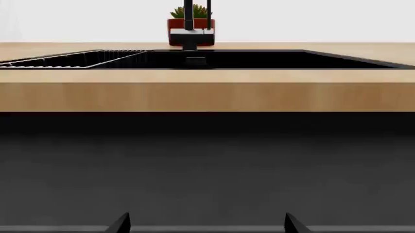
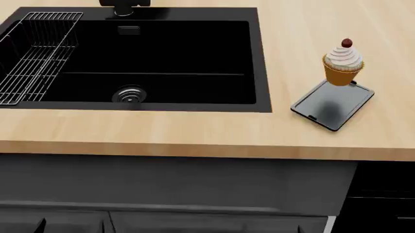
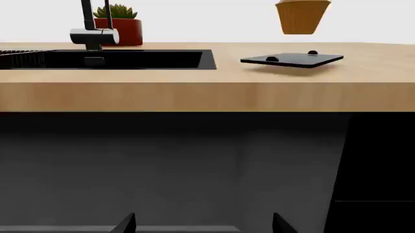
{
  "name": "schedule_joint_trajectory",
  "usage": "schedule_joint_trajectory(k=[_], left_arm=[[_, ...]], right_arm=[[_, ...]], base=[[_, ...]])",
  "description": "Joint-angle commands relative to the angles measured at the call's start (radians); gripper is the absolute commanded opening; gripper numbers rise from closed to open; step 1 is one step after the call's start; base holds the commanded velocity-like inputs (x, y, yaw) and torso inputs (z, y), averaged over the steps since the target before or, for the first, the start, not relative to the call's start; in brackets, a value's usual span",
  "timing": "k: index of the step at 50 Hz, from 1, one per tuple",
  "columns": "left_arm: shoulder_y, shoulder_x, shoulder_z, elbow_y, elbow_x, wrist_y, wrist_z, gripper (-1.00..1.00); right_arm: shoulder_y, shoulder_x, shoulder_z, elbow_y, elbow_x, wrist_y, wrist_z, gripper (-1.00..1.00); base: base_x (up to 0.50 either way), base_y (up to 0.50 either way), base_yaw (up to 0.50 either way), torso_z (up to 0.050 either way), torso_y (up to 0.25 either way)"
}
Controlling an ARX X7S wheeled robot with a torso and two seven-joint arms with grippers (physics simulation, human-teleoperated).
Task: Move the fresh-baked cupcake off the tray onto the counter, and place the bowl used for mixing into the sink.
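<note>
- While both my arms hang low before the dark cabinet front (image 1: 207, 170), each wrist view shows two fingertips spread wide with nothing between: left gripper (image 1: 206, 224) and right gripper (image 3: 198, 224) are both agape.
- One cupcake (image 2: 343, 63) is visible, cherry on top. In the right wrist view its orange wrapper (image 3: 302, 17) shows clear air beneath it, so it floats above the tray rather than resting on it.
- One tray (image 2: 333, 104) lies flat on the counter (image 2: 162, 128), just right of the sink, with a soft shadow on its surface under the cupcake.
- One sink (image 2: 155, 53), black and recessed, holds one round drain (image 2: 129, 94) near its front wall and one wire rack (image 2: 36, 53) at its left end.
- One black faucet (image 1: 189, 24) stands behind the sink.
- One red pot (image 3: 120, 30) with a green succulent sits behind the faucet.
- I can find no bowl in any view.
</note>
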Motion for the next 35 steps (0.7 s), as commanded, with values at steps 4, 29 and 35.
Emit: schedule_joint_trajectory(k=[4,29,35], left_arm=[[0.003,-0.021,0.022,-0.002,-0.002,0.018,-0.034,1.00],[0.018,-0.076,0.070,0.019,-0.112,0.070,-0.046,1.00],[0.016,-0.084,0.084,0.018,-0.088,0.063,-0.066,1.00]], right_arm=[[0.000,0.022,-0.029,0.026,0.006,-0.019,0.019,1.00],[-0.001,0.070,-0.093,0.006,0.049,-0.001,0.079,1.00],[-0.001,0.078,-0.103,0.010,0.053,-0.005,0.087,1.00]], base=[[0.00,0.00,0.00,0.000,0.000],[0.00,0.00,0.00,0.004,0.000],[0.00,0.00,0.00,0.050,0.000]])
